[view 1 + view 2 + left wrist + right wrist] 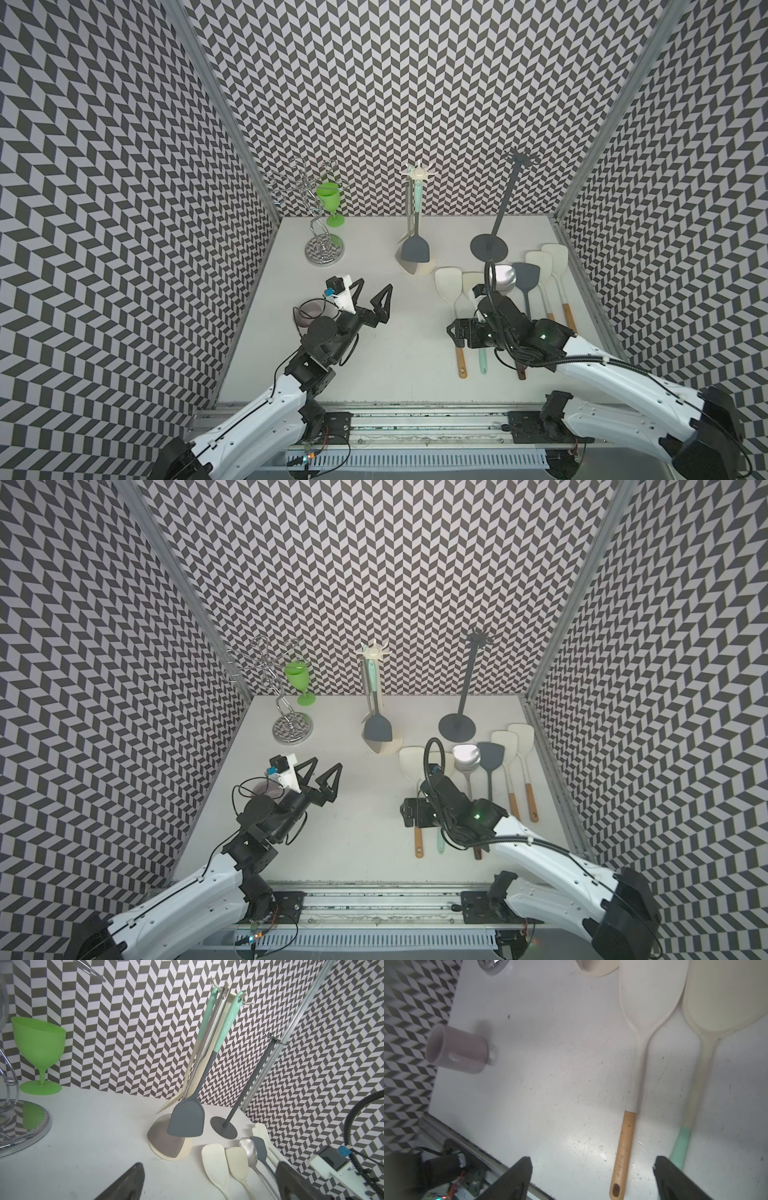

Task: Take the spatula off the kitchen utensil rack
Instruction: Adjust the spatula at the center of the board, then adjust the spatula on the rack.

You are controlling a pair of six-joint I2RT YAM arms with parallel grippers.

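Spatula (636, 1076) (cream head, wood handle) lay flat on the counter (374, 353) at one end of the utensil row, its head close beside the base of the cream utensil rack (417, 173). Right pincer (591, 1162) sat low over its handle with the jaws spread wide either side of the wood and not touching it: released, nothing held.

My read: the off-the-rack step was done for this one, and this was the let-go end.

Next move called for lifting the right pincer straight up with no sideways drift. A mint-handled spatula (698, 1076) lay just beside it, and a jaw could nudge either handle.

Left pincer (374, 286) was wide open and empty too, hovering above the counter and pointed toward the rack.

A grey spatula (187, 1118) still hung from a rack hook, head down by the base (a cream utensil and a metal one crowded close to it). If that one was due next, the left arm looked better placed. It would need to close on the shaft and lift to clear the hook before pulling away. The rack looked light and might tip.
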